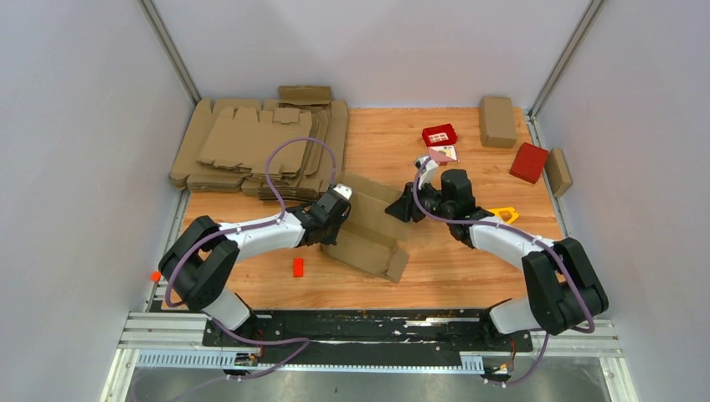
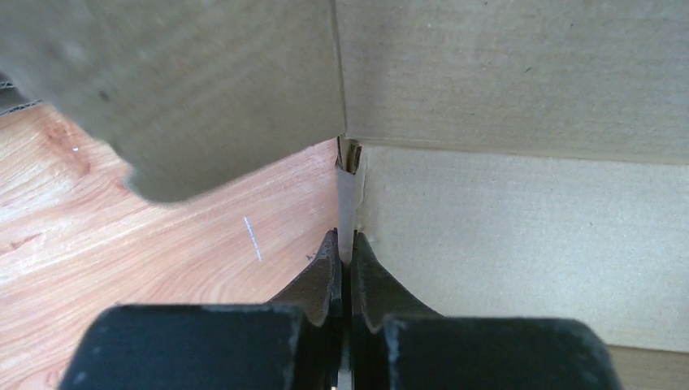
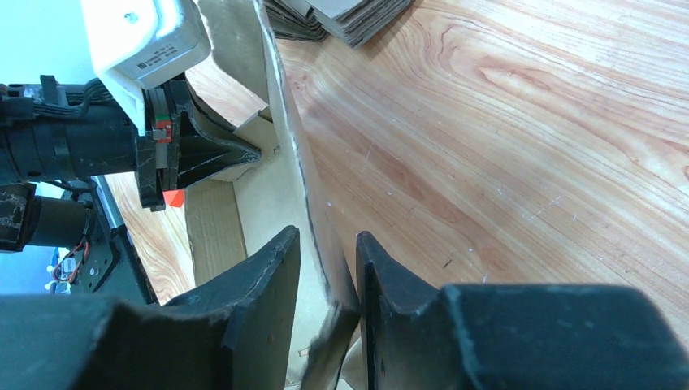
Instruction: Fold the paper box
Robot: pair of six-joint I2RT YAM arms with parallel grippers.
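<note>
Left jaw tight on edge of paper box, right jaw partly open around opposite edge.

Evenly and brightly lit from above with soft shadows, sharp overhead, yet blurred on the near cardboard flap and dark gripper fingers.
</note>
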